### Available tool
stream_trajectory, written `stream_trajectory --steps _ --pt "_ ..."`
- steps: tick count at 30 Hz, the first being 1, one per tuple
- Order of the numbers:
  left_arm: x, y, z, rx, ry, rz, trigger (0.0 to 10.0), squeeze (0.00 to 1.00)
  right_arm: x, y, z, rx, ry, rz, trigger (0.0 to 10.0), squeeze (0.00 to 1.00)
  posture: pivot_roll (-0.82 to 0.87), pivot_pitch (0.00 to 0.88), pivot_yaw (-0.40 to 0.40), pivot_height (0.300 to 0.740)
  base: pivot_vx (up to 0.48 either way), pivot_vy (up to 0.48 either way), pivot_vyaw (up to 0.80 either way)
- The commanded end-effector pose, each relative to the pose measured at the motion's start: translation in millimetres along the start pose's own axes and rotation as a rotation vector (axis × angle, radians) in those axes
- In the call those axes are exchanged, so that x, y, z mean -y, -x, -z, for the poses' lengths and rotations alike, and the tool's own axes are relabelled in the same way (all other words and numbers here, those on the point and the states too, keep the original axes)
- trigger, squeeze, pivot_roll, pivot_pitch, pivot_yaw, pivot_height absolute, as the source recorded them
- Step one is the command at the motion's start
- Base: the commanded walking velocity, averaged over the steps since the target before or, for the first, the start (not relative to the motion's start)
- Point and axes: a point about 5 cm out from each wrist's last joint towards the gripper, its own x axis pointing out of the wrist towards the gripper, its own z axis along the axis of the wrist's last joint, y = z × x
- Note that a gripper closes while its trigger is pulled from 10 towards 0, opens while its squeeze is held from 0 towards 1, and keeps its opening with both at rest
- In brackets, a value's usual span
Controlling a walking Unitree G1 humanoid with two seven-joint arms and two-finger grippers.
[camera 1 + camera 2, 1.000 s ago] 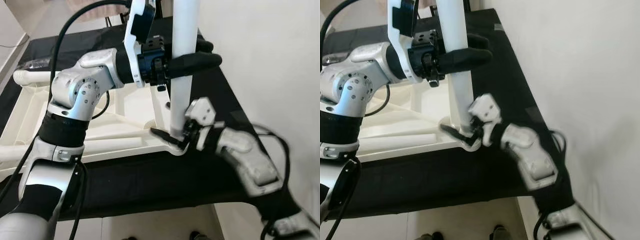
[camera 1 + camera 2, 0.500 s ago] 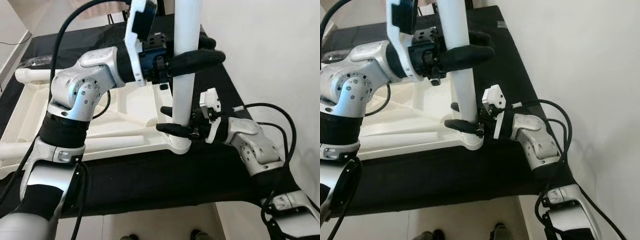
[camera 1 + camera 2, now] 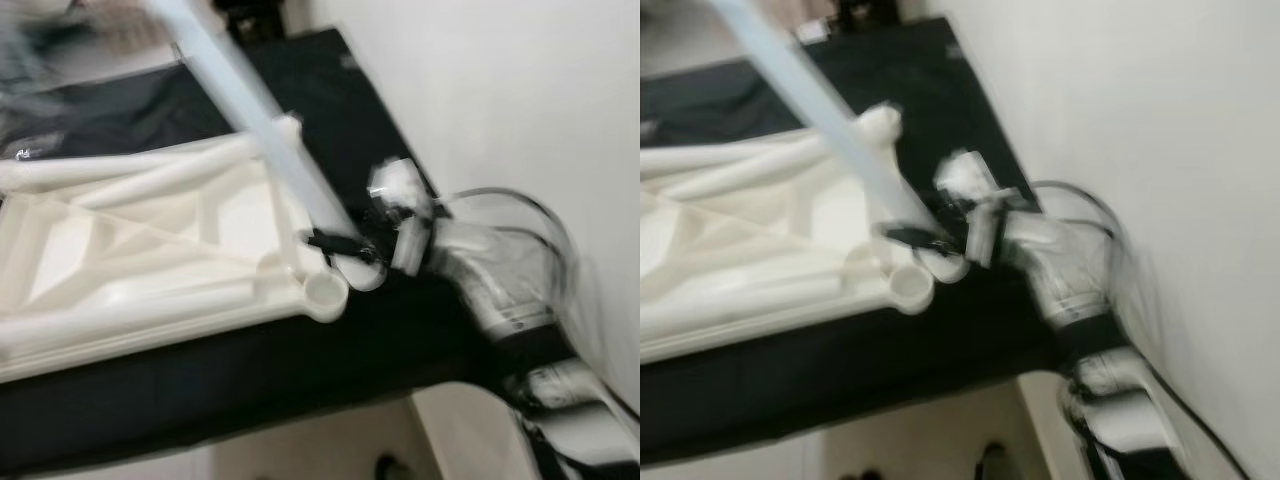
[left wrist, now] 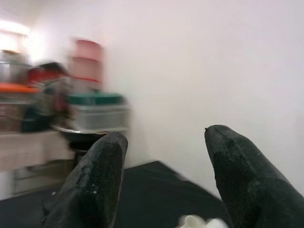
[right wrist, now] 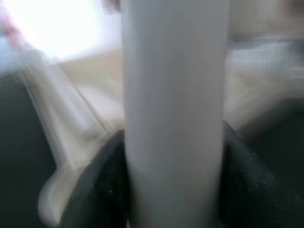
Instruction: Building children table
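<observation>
The white upturned tabletop (image 3: 130,250) lies on a black-covered surface (image 3: 250,370). Its near-right corner socket (image 3: 325,293) stands empty. A long white table leg (image 3: 250,120) leans steeply to the far left, blurred by motion. My right gripper (image 3: 345,245) is shut on the leg's lower end, just right of the socket. In the right wrist view the leg (image 5: 173,109) sits tight between the black fingers (image 5: 102,185). In the left wrist view my left gripper (image 4: 166,137) is open and holds nothing, facing a white wall.
A white wall (image 3: 520,100) runs close along the right edge of the black surface. More white legs (image 3: 130,175) lie on the tabletop at the far side. Shelves with containers (image 4: 71,99) appear in the left wrist view. Pale floor (image 3: 330,450) lies in front.
The left gripper has let go of the leg and gone from the eye views. The leg has tipped from upright to leaning far left, out of the corner socket. The view has shifted and blurred.
</observation>
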Motion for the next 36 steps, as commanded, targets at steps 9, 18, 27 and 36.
stream_trajectory --steps 9,18,27,36 --pt "0.8 -23.3 50.4 -0.132 0.023 -0.037 10.0 0.00 -72.9 -24.9 10.3 -0.036 -0.152 0.433 1.7 0.00 -0.02 0.205 0.080 0.740 0.000 0.000 0.00" --pt "-0.4 -21.4 36.5 -0.062 0.031 -0.040 10.0 0.00 -52.0 -21.2 1.8 0.012 -0.067 0.481 0.9 0.00 -0.04 0.190 0.083 0.740 0.000 0.000 0.00" --pt "-1.6 -28.3 33.2 -0.033 0.034 -0.105 10.0 0.00 -52.6 -18.6 -4.3 -0.021 -0.072 0.619 2.7 0.00 -0.04 0.189 0.085 0.740 0.000 0.000 0.00" --pt "-1.4 -28.6 27.1 -0.004 0.038 -0.107 10.0 0.00 -46.3 -18.1 -7.5 -0.004 -0.054 0.654 10.0 0.00 -0.04 0.179 0.088 0.740 0.000 0.000 0.00"
